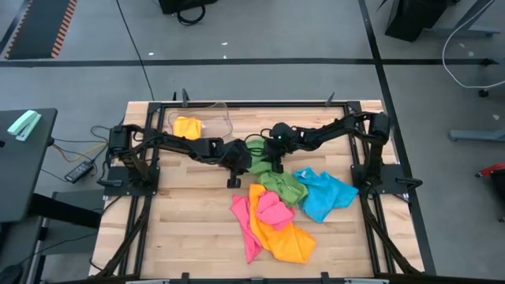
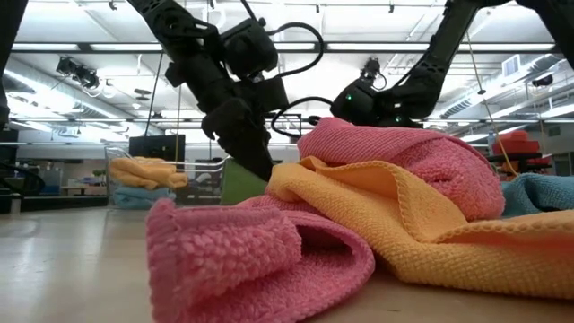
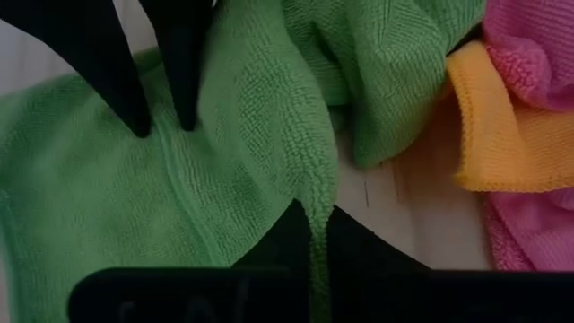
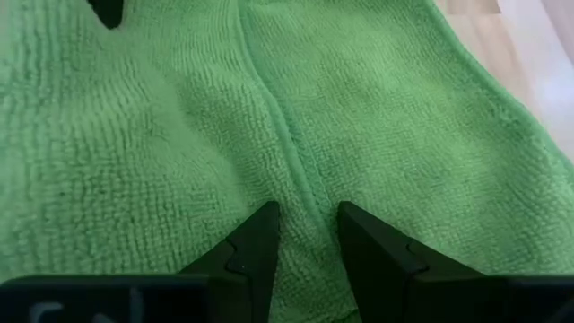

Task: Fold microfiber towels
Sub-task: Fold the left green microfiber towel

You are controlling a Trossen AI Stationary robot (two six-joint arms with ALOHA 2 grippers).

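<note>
Bright ceiling strip lights (image 2: 108, 45) glare above me; my worktop (image 1: 189, 229) is evenly lit, shadows soft, and the nearest pink towel (image 2: 224, 256) blurs.

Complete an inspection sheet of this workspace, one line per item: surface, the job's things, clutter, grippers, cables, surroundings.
Surface: wooden table, black frame around it.
Job's things: green towel mid-table; blue towel beside it; pink towel and orange towel heaped nearer the front; yellow towel inside the clear bin.
Clutter: nothing seen.
Grippers: left gripper shut on the green towel's edge; right gripper part open astride a ridge of the same towel.
Cables: loose wires left of the table.
Surroundings: grey floor, ceiling lights in the low view.
</note>
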